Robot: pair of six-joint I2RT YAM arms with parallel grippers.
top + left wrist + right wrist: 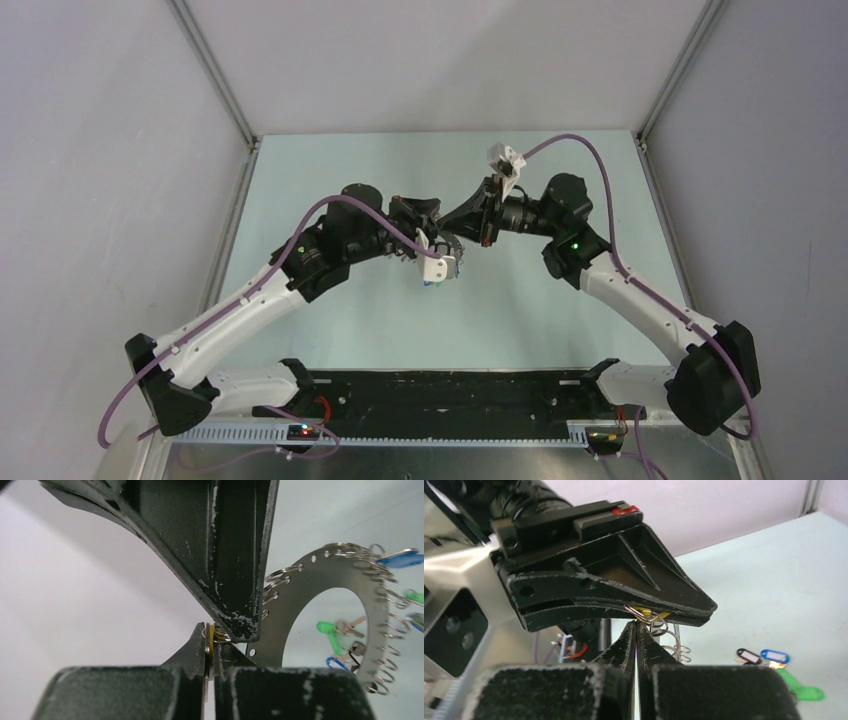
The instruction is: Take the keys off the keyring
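Observation:
The keyring is a flat grey metal ring held up in the air, its rim fringed with small split rings. My left gripper is shut on a key with a yellow tag that still hangs from one of those rings. My right gripper is shut, its tips at that same ring on the keyring's edge, right by the left gripper. In the top view both grippers meet above mid-table, left and right. Blue and green tagged keys hang on the far rim.
Loose keys lie on the pale table: dark tag, blue tag and green tag. Green and blue ones show through the ring's hole. They lie under the grippers. Grey walls enclose the table.

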